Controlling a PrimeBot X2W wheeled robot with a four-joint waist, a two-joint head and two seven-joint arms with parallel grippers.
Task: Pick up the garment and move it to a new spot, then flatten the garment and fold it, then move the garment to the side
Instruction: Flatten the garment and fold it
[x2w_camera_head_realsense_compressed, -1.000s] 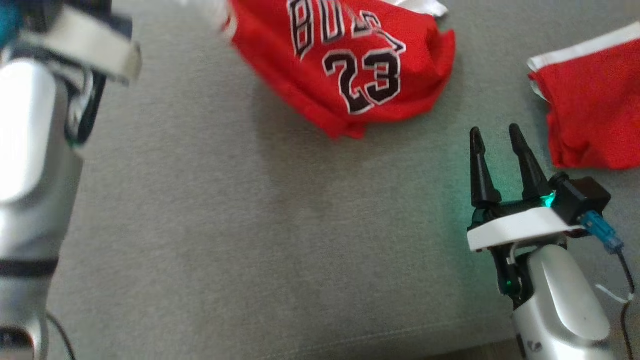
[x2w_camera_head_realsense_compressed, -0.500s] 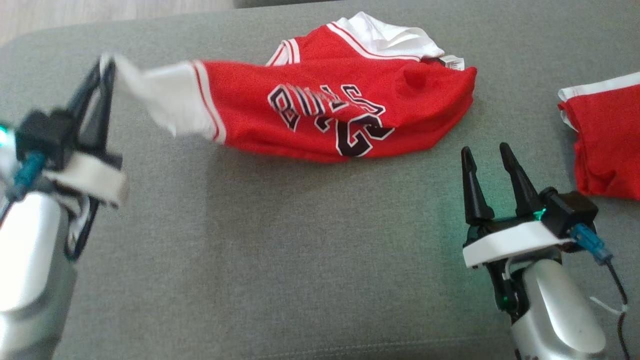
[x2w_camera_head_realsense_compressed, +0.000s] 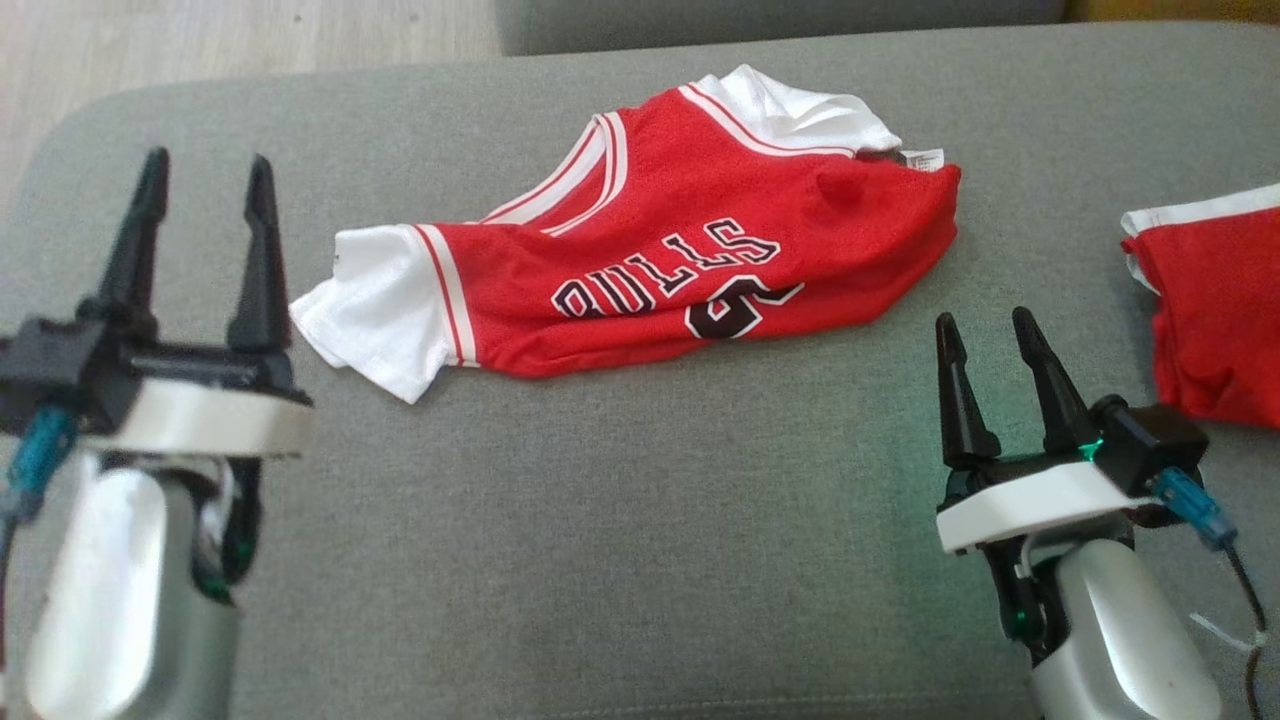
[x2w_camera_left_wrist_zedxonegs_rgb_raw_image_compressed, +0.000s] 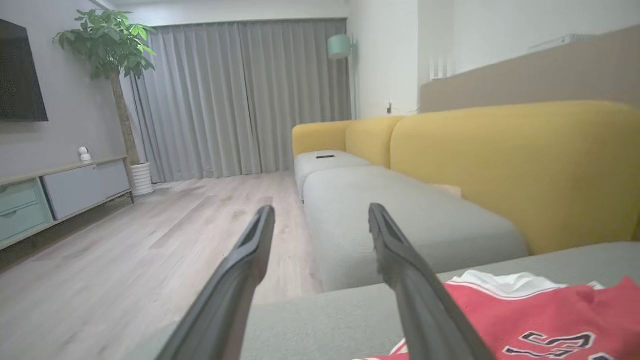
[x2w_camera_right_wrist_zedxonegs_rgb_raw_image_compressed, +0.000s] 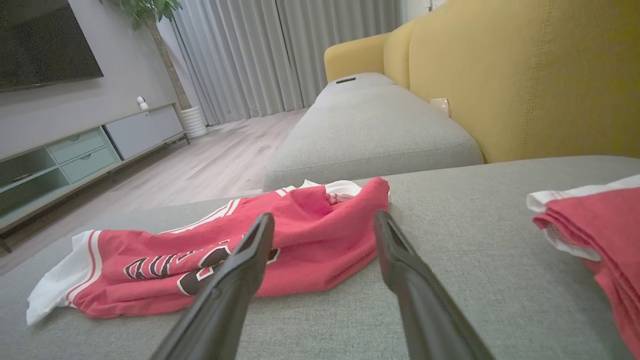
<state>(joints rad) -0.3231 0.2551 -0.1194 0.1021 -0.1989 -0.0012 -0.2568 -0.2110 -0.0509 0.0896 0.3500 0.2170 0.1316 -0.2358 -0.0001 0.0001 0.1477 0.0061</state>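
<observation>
The jersey (x2w_camera_head_realsense_compressed: 700, 270) is seen crumpled on the cushion (x2w_camera_head_realsense_compressed: 600, 520). The left gripper (x2w_camera_head_realsense_compressed: 207, 160), beside its sleeve (x2w_camera_head_realsense_compressed: 370, 320), and the right gripper (x2w_camera_head_realsense_compressed: 984, 318) are held open, empty. Flattening could be spoiled if 2 layers are pinched together.

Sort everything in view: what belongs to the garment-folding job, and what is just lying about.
Job in hand:
- red jersey, crumpled on the grey cushion
- left end effector, open
- right end effector, open

Lying about:
- other red garment, at the right edge
- yellow sofa
- potted plant
- cabinet
</observation>
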